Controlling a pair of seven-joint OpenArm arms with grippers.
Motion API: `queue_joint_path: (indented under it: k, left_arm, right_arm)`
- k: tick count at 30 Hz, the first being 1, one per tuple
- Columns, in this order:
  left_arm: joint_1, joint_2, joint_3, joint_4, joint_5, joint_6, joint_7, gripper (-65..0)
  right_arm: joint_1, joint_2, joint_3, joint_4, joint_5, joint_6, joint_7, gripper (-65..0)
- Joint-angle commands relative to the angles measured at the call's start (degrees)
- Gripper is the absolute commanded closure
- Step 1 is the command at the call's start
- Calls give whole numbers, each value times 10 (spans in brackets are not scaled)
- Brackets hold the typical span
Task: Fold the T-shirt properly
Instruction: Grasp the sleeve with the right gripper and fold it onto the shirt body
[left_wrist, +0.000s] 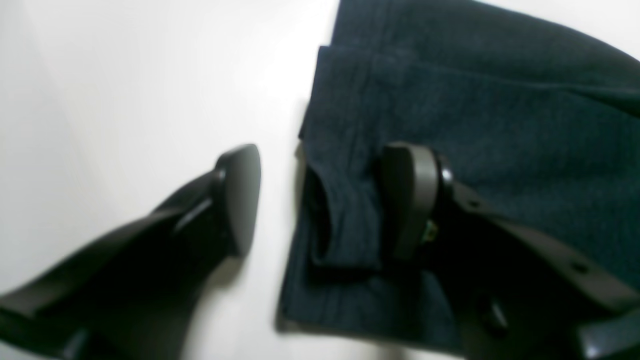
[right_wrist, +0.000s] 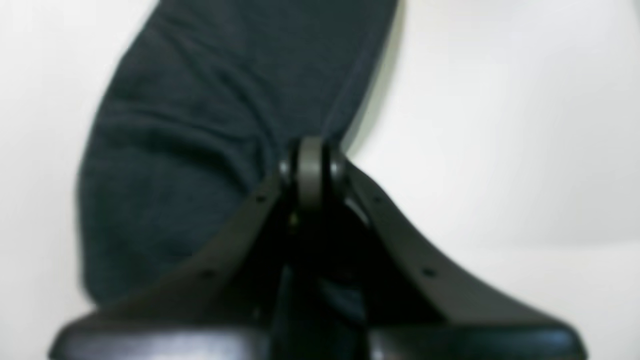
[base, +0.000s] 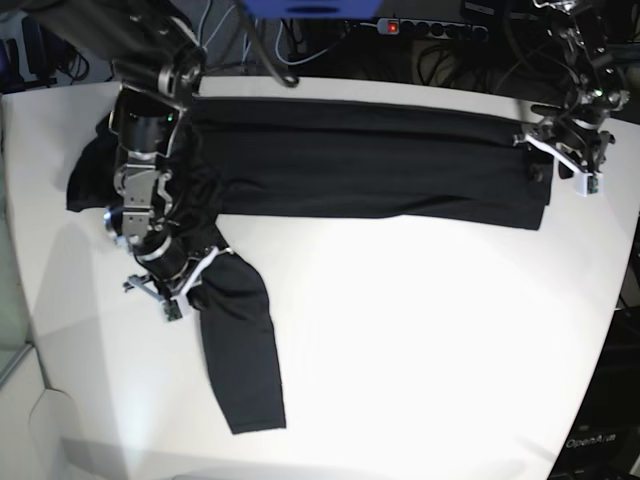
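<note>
While the large, plain charcoal-black soft knit T-shirt (base: 360, 165) lies spread along the far side of the white tabletop (base: 430, 340), its body forms a long folded band running from one arm to the other, and one long sleeve (base: 240, 350) hangs toward the near edge. The left end effector (left_wrist: 320, 200) stands wide at the band's end on the base view's right: in its wrist view one dark finger (left_wrist: 240, 195) is over bare tabletop beside the cloth's edge, and the other finger (left_wrist: 412, 200) is over the fabric, next to a small raised fold. Whether that finger presses the cloth cannot be told. The right end effector (right_wrist: 311, 172) sits at the opposite end, near where the sleeve joins the body; its fingers are brought fully together, tips meeting at the sleeve's edge, and the blurred wrist view does not show clearly whether fabric is pinched between them. Dark cables (base: 300, 40) lie beyond the tabletop's far edge.
</note>
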Motion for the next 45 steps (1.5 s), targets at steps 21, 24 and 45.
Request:
queue_joint_path:
  k: [21,24,45]
  left_arm:
    - [-13,-6,-4,41,-9,-1,-10,-365]
    - [-13,-6,-4,52,-9,-1,-10,-365]
    - [-10,-6,-3,56,-9,-3,-10,-365]
  right_arm:
    - [-146,-43,-164,324,9,4,13,0]
    - [-176,-43,-182,375,9,4,13,0]
    - [-357,-51,-352,606,9,41,-140,0]
